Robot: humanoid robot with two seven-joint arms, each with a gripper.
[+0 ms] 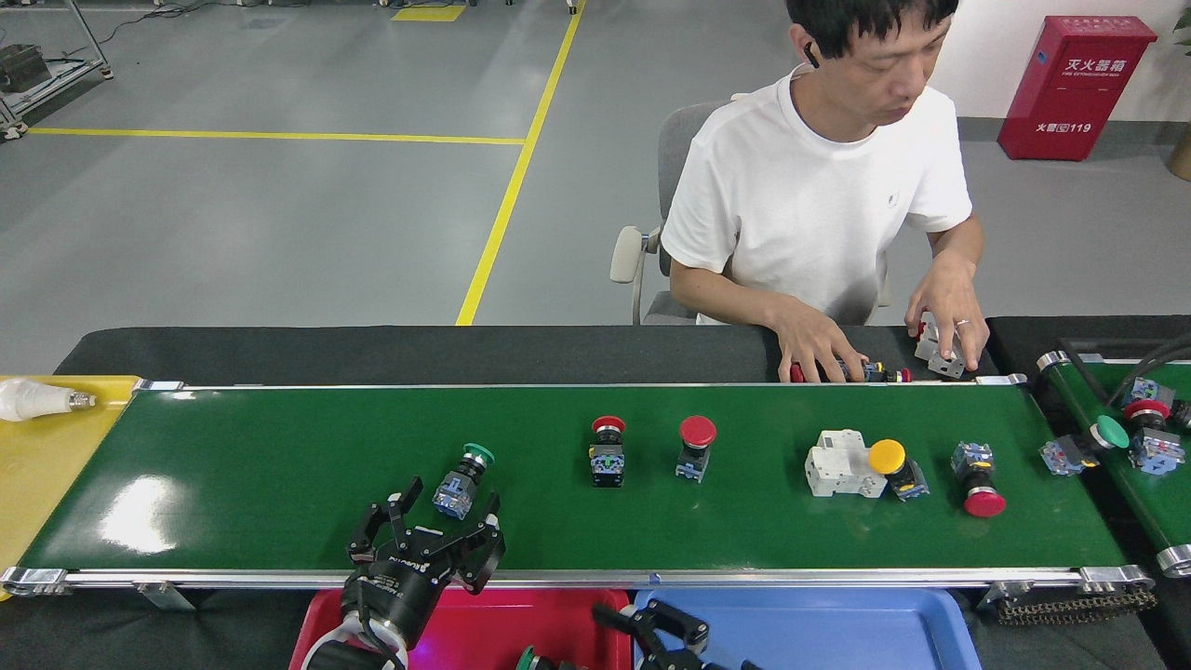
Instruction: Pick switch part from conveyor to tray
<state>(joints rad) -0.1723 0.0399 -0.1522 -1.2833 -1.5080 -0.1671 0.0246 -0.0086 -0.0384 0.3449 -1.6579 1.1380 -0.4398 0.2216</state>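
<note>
The conveyor (pixel 279 465) carries several switch parts. A green-capped one (pixel 462 470) lies just past my left gripper (pixel 437 521), which hangs open over the belt's near edge, its fingers on either side below the part without touching it. Further right lie a red-capped black part (pixel 608 451), a red mushroom button (pixel 696 445), a white breaker (pixel 840 463), a yellow-capped part (pixel 895 468) and another red mushroom button (pixel 977 479). The red tray (pixel 568 614) sits below the belt, with a green-capped part (pixel 528 659) at the frame's bottom edge. My right gripper (pixel 651 628) is open beside it.
A blue tray (pixel 837 623) adjoins the red one. A yellow tray (pixel 37 465) with a bulb (pixel 33 398) is at the left end. A narrower belt (pixel 1149 484) with more parts is at right. A seated person's hands (pixel 823 352) rest at the far edge.
</note>
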